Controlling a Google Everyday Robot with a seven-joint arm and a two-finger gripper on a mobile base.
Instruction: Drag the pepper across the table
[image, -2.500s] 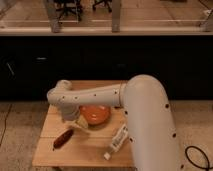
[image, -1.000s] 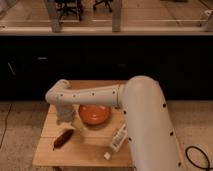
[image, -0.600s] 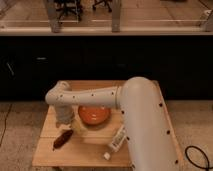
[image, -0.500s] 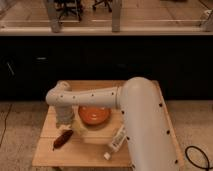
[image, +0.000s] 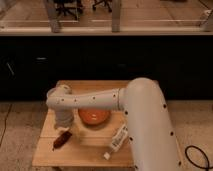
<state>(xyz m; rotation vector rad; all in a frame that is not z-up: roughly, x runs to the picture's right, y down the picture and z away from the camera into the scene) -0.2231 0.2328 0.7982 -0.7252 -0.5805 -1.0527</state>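
Pepper (image: 60, 141) lies near the front left corner of the table (image: 80, 156), small, dark reddish-brown, long and tapered, set on a slant with its upper end right under the gripper (image: 66, 131), which hangs just left of the orange bowl (image: 94, 117); whether the gripper has hold of it I cannot tell. The step in hand looks like making contact before the drag, and the next move likely calls for making sure of the pepper before sliding it over bare wood, clear of the bowl and the plastic bottle (image: 116, 142)
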